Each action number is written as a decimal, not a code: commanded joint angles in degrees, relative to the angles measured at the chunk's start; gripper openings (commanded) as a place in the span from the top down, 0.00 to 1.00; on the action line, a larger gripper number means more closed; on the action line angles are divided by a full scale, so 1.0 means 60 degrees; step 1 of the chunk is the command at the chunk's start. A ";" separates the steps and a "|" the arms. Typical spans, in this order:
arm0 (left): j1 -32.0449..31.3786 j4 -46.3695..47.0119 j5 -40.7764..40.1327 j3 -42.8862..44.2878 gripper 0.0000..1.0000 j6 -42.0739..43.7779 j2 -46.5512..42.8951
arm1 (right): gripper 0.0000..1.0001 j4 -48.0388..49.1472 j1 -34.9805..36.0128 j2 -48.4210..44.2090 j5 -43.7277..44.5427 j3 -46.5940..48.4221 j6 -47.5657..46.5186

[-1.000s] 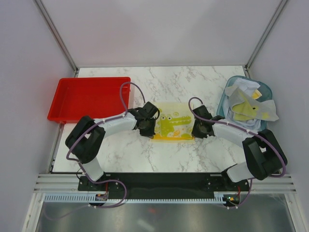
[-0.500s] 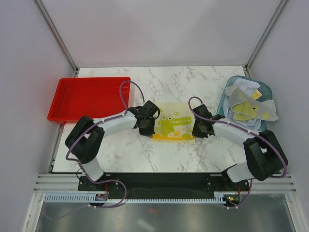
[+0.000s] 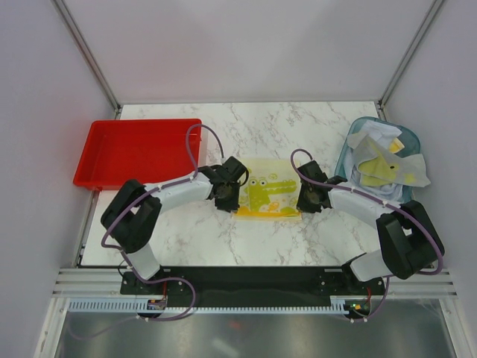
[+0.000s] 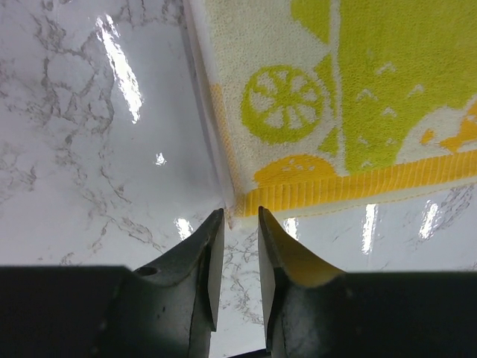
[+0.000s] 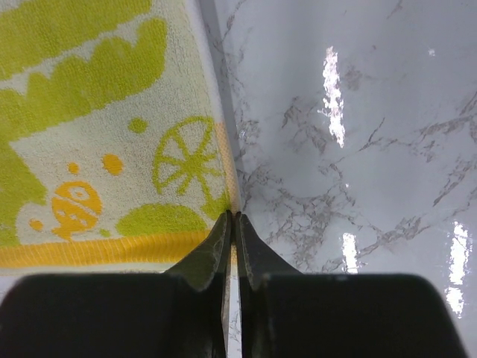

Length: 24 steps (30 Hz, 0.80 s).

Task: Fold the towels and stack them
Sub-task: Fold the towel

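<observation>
tray (image 3: 138,153) of red plastic sits at the far left of the marble bench (image 3: 298,130). to its right, the left arm reaches in from its base, and its wrist hangs low at the left edge of the yellow crocodile towel (image 3: 268,195). the left fingers (image 4: 201,261) stand narrowly apart, with only bench showing in the gap. their tips sit just off the towel's near left corner, beside its orange hem, and the wrist view shows no cloth between them.

that towel lies spread flat in the middle of the bench, between the two wrists. its green crocodile faces up, and lemon slices are printed by its near corners.

at the towel's right edge, the right fingers (image 5: 209,253) are pressed almost together, with only a hairline between them. their tips sit right at the near right corner of the towel. it cannot be told whether they pinch the hem there.

further right, the translucent teal basket (image 3: 343,162) stands at the bench's right edge, well apart from the flat towel. it holds a rumpled heap of towels (image 3: 384,165) in white, grey and pale yellow, and some of them spill over its rim.
</observation>
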 commanded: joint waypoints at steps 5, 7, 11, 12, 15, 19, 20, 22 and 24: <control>-0.0190 0.0346 -0.0363 0.0199 0.67 -0.0381 0.0337 | 0.92 0.0007 0.0098 0.0016 0.0119 0.0150 0.0031; -0.0204 0.0390 -0.0363 0.0228 0.68 -0.0410 0.0396 | 0.92 0.0036 0.0113 0.0016 0.0104 0.0135 0.0045; -0.0204 0.0376 -0.0524 0.0243 0.73 -0.0469 0.0440 | 0.92 0.0065 0.0128 0.0016 0.0104 0.0121 0.0045; -0.0190 0.0347 -0.0539 0.0272 0.73 -0.0469 0.0440 | 0.92 0.0051 0.0128 0.0016 0.0104 0.0106 0.0031; -0.0204 0.0317 -0.0524 0.0316 0.73 -0.0483 0.0455 | 0.89 0.0036 0.0157 0.0001 0.0119 0.0121 0.0016; -0.0190 0.0274 -0.0612 0.0375 0.69 -0.0484 0.0367 | 0.79 -0.0037 0.0142 -0.0028 0.0177 0.0164 0.0016; -0.0204 0.0259 -0.0641 0.0404 0.69 -0.0469 0.0352 | 0.78 -0.0052 0.0142 -0.0042 0.0192 0.0179 0.0016; -0.0204 0.0258 -0.0641 0.0463 0.69 -0.0454 0.0381 | 0.78 -0.0081 0.0142 -0.0028 0.0221 0.0223 -0.0013; -0.0190 0.0215 -0.0612 0.0521 0.69 -0.0454 0.0455 | 0.77 -0.0096 0.0142 0.0001 0.0207 0.0237 -0.0013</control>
